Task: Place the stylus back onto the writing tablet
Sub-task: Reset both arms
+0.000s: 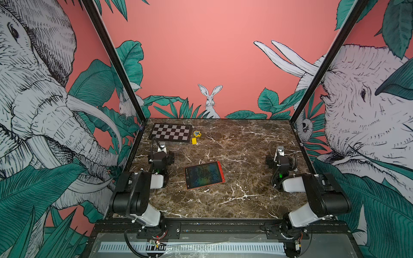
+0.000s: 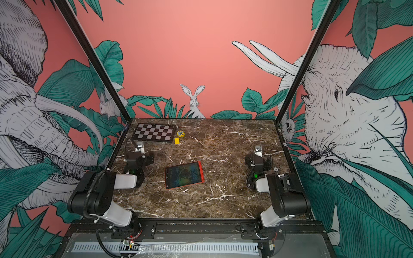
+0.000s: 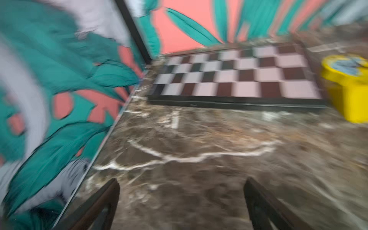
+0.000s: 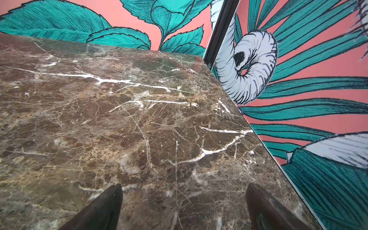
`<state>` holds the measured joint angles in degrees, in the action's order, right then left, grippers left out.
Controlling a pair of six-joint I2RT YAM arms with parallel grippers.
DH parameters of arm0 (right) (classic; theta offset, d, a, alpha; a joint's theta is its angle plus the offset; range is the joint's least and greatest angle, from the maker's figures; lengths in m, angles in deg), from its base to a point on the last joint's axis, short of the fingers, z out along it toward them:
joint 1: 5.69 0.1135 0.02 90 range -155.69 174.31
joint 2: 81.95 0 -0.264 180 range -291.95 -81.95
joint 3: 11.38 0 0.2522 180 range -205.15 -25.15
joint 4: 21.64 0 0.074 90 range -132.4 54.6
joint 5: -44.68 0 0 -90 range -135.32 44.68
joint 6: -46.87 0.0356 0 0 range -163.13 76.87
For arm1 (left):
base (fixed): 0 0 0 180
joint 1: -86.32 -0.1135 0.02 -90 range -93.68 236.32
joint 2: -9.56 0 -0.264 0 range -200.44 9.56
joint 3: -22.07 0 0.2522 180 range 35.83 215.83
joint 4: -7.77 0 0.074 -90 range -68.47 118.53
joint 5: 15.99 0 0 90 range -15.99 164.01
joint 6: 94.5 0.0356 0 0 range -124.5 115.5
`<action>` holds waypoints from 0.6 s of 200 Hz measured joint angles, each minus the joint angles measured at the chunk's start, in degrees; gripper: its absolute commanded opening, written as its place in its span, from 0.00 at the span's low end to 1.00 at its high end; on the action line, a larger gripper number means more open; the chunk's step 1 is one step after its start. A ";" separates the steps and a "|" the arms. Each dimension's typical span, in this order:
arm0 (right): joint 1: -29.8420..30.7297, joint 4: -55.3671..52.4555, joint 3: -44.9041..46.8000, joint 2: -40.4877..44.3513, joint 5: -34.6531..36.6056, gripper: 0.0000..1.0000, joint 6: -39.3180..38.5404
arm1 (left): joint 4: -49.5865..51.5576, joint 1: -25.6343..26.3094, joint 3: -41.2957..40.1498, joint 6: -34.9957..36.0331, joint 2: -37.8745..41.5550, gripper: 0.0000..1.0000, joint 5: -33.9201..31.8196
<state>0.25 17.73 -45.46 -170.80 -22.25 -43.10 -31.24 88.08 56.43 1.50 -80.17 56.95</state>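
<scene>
The writing tablet (image 1: 203, 175) (image 2: 183, 175), orange-red framed with a dark scribbled screen, lies flat at the middle of the marble table. A thin red stick, the stylus (image 1: 220, 171) (image 2: 201, 171), lies along the tablet's right short edge. My left gripper (image 1: 161, 147) (image 3: 182, 199) hovers at the left, well away from the tablet and facing the chessboard, its jaws wide apart with nothing between them. The left wrist view is blurred. My right gripper (image 1: 279, 150) (image 4: 184, 203) stands open over bare marble at the right.
A black-and-white chessboard (image 1: 171, 132) (image 3: 235, 75) lies at the back left. Beside it sit a round yellow object (image 1: 197, 133) (image 3: 346, 79) and a small yellow block (image 1: 194, 141). Patterned walls and black corner posts enclose the table (image 1: 245, 143).
</scene>
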 measured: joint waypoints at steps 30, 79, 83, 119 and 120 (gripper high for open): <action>0.00 -0.04 0.00 0.00 0.00 0.99 0.00 | 1.09 -0.15 -0.39 -1.20 -0.63 0.99 5.60; 0.00 -0.09 0.00 0.00 0.00 0.99 0.00 | 0.00 0.13 0.90 -1.73 -0.37 0.99 8.81; 0.00 -0.09 0.00 0.00 0.00 0.99 0.00 | 0.02 0.13 0.90 -1.75 -0.37 1.00 8.94; -1.18 -1.51 -0.59 0.00 -1.60 0.99 0.72 | 0.17 0.13 0.92 -1.92 -0.35 0.99 9.38; -1.18 -1.51 -0.61 0.00 -1.62 0.99 0.72 | 0.17 0.13 0.92 -1.92 -0.35 0.99 9.38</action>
